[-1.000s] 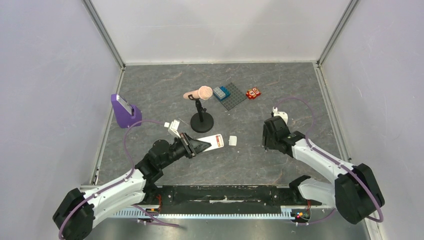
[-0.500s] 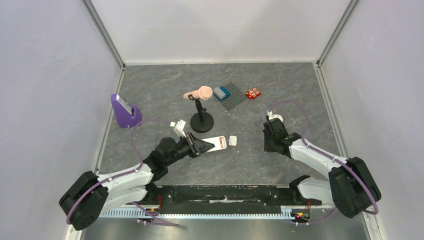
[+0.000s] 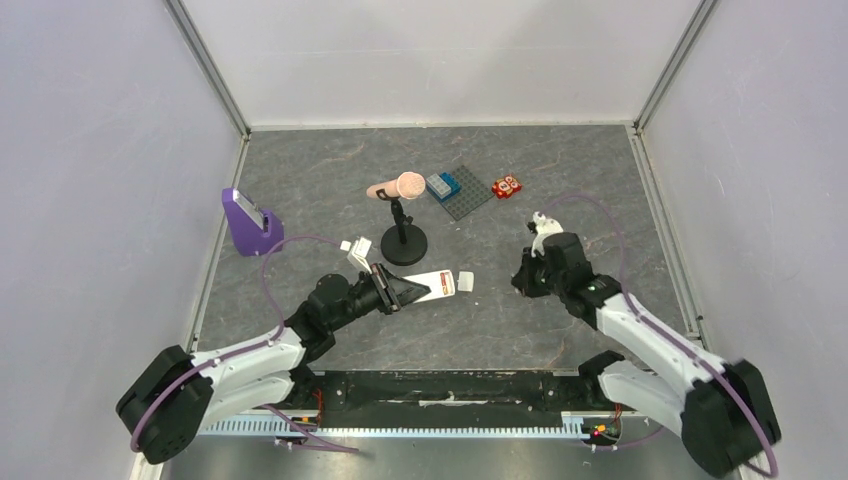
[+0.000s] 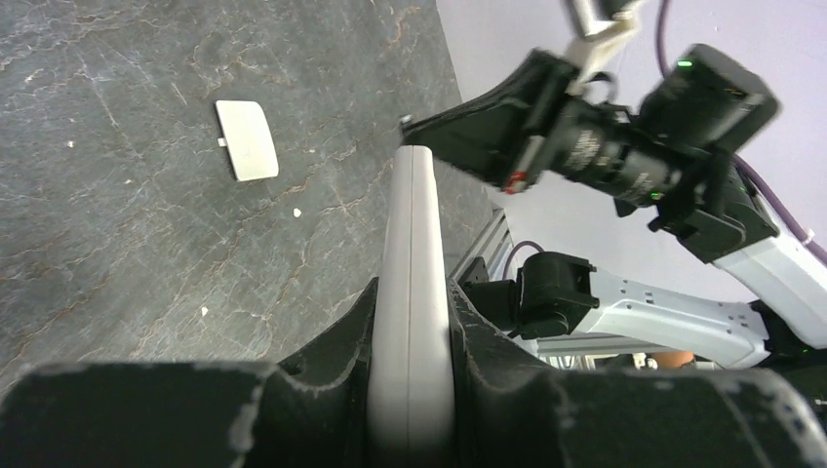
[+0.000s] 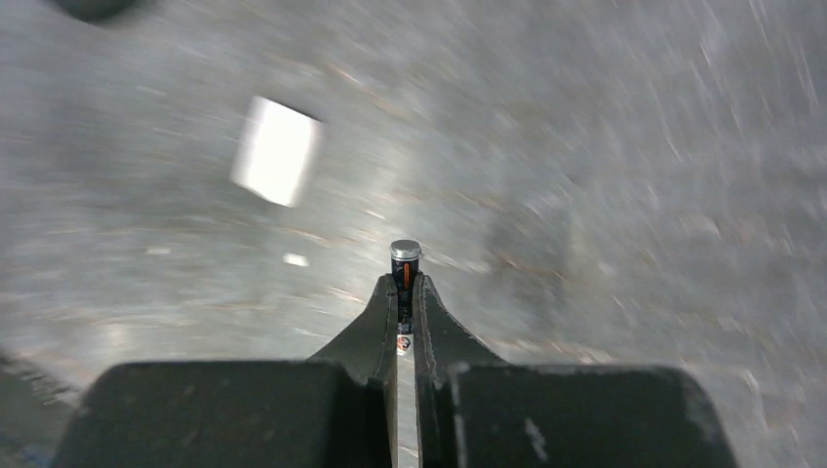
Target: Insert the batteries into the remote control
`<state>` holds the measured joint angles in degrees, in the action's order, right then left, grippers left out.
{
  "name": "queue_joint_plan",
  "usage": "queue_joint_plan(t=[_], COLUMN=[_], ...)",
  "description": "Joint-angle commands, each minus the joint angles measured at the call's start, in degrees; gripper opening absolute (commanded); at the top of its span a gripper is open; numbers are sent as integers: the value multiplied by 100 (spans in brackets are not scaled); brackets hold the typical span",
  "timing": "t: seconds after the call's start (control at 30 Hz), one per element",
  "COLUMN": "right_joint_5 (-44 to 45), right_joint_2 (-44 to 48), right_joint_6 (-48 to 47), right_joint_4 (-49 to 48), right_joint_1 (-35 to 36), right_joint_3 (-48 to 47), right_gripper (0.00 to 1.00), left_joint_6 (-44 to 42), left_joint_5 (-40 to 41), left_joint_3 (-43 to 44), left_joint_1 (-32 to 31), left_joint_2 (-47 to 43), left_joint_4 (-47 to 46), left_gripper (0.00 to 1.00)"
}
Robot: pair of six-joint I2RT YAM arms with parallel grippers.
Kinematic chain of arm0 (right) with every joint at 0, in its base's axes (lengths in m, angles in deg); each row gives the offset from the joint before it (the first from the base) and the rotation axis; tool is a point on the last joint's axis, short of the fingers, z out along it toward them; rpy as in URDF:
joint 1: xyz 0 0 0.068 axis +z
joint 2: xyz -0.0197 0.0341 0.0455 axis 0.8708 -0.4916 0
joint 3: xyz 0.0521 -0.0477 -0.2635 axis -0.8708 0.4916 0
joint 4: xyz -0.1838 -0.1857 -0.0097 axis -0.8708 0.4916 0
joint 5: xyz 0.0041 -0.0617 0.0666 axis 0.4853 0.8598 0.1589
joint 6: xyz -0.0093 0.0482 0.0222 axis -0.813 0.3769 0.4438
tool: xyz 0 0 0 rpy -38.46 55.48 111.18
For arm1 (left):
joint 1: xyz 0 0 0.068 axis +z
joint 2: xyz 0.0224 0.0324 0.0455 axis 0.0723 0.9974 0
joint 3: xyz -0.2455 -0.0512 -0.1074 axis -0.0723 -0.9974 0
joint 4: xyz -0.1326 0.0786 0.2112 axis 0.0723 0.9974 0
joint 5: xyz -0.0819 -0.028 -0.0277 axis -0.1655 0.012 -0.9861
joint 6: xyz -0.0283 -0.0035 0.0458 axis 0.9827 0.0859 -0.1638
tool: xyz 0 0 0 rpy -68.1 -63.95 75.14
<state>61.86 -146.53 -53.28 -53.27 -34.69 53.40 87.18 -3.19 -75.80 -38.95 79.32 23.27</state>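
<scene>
My left gripper [image 3: 395,290] is shut on the white remote control [image 3: 437,285], which sticks out to the right well above the table. In the left wrist view the remote control [image 4: 412,244] shows edge-on, squeezed between the gripper's [image 4: 413,289] two black fingers. My right gripper [image 3: 522,278] is to the right of the remote, pointing left toward it. Its jaws [image 5: 405,285] are shut on a thin dark battery [image 5: 404,275] with an orange stripe, whose silver end pokes past the tips. The right wrist view is blurred by motion.
A small white cover piece [image 3: 466,282] [image 4: 246,139] [image 5: 276,149] lies on the table at the remote's tip. Behind it stands a microphone on a black round stand [image 3: 405,245]. A purple block [image 3: 248,222] is at the left. A grey baseplate [image 3: 468,195] and a red block [image 3: 507,186] lie at the back.
The right gripper has closed on the battery and swung left toward the remote. The left arm carried the remote a little to the right, then held still.
</scene>
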Motion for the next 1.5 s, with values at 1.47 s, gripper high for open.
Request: queue_joint_plan(t=[1.47], right_joint_5=[-1238], right_joint_2=[469], right_joint_6=[1588], right_joint_4=[502], right_joint_1=[1065], right_joint_3=[-1544], right_gripper=[2], left_joint_6=[1440], left_joint_5=[-392], left_joint_3=[419], left_joint_1=[12], left_joint_2=[737], left_joint_4=[-883], left_gripper=[2])
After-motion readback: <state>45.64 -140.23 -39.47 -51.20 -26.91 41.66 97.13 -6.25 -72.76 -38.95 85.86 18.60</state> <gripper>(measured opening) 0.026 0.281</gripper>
